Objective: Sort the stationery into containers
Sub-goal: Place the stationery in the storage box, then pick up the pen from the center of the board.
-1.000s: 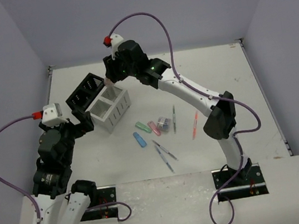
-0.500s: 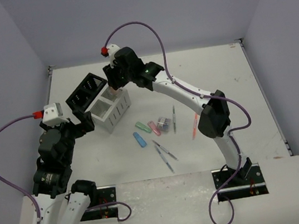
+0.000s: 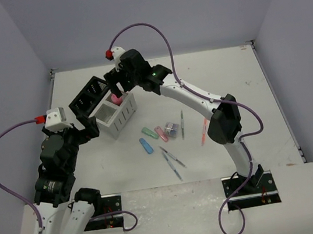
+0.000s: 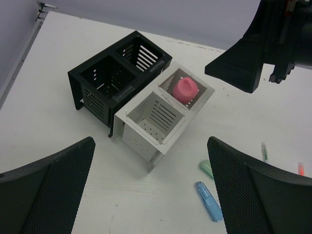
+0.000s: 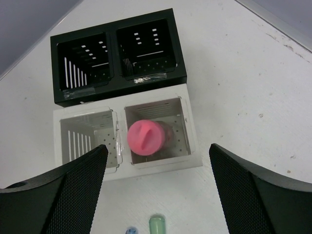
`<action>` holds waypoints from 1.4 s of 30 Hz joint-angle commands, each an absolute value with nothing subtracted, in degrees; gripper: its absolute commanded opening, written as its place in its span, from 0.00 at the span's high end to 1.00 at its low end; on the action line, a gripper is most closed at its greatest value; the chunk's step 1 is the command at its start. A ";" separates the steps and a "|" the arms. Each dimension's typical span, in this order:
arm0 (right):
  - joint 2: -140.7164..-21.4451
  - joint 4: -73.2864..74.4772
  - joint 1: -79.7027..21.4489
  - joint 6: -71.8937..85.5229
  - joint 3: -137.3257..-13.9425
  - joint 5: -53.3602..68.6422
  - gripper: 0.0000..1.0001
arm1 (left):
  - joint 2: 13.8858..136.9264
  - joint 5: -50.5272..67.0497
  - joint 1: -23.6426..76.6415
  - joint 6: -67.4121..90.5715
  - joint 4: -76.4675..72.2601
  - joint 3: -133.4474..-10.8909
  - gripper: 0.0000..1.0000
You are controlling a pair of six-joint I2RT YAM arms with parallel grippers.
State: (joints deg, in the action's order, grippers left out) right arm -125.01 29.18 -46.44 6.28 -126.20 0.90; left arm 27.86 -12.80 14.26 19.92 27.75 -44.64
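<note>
The pink-capped bottle (image 5: 145, 138) stands in the far compartment of the white organiser box (image 5: 161, 166). The right gripper (image 3: 118, 91) hangs just above it, fingers spread wide, clear of the cap. The black organiser box (image 5: 146, 83) touches the white one's far-left side. The left gripper (image 3: 91, 128) is near its left side, fingers apart and holding nothing. The blue stick (image 3: 146, 146) lies to its near right.

A white table (image 3: 238, 69) stands in a plain booth; pale lilac-grey walls (image 3: 186, 0) close it in at the back and both sides. A thin metal strip (image 3: 276, 99) edges the table's right side; the light is soft and even.
</note>
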 commanded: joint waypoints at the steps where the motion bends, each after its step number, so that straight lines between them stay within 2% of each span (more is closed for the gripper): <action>1: -116.27 28.12 -46.32 5.33 -122.54 -2.12 0.12 | 27.95 -12.62 14.15 18.90 25.84 -44.34 0.00; 10: -95.70 26.60 -44.24 15.38 -91.30 -9.17 0.12 | 27.77 -12.34 14.15 18.98 25.93 -44.33 0.00; 13: -86.93 26.63 -41.63 23.30 -78.91 -14.22 0.12 | 28.29 -11.87 14.24 18.98 25.84 -44.38 0.00; 18: -78.03 25.84 -35.62 30.74 -63.67 -14.99 0.12 | 29.09 -11.28 14.15 18.98 26.02 -44.47 0.00; 21: -78.04 27.21 -33.16 33.72 -59.08 -19.43 0.17 | 29.27 -11.60 14.15 19.07 26.28 -44.63 0.00; 25: -80.22 32.78 -32.82 40.70 -55.17 -31.89 0.38 | 29.21 -11.38 14.17 19.16 26.19 -44.49 0.00; 30: -84.15 32.79 -30.58 43.36 -53.07 -26.77 0.41 | 30.07 -10.64 14.23 19.07 26.20 -44.57 0.00; 35: -86.86 31.29 -30.50 45.65 -51.41 -23.39 0.51 | 29.77 -10.50 14.15 18.98 26.28 -44.61 0.00; 42: -91.15 30.31 -30.05 46.20 -51.35 -18.94 0.56 | 29.68 -10.57 14.21 18.98 26.28 -44.68 0.00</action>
